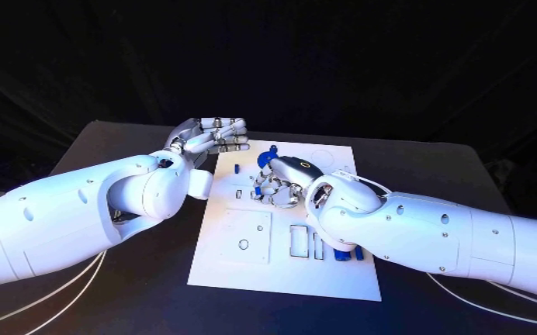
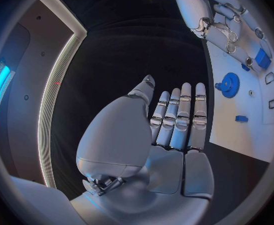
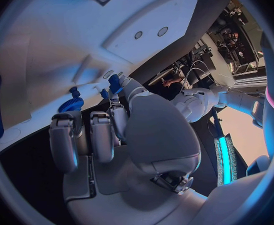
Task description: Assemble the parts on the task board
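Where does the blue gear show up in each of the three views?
Head view: blue gear at the task board's far end, beyond the right hand.
Left wrist view: gear on the board, past the left hand's fingertips.
Right wrist view: gear beside the right hand's fingers.
Shared landmark: the white board.

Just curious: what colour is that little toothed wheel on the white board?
Blue. The gear shows best in the left wrist view.

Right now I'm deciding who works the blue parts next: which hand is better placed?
Probably the right hand: it is over the white board among the blue parts. The left hand is off the board's far corner, holding nothing.
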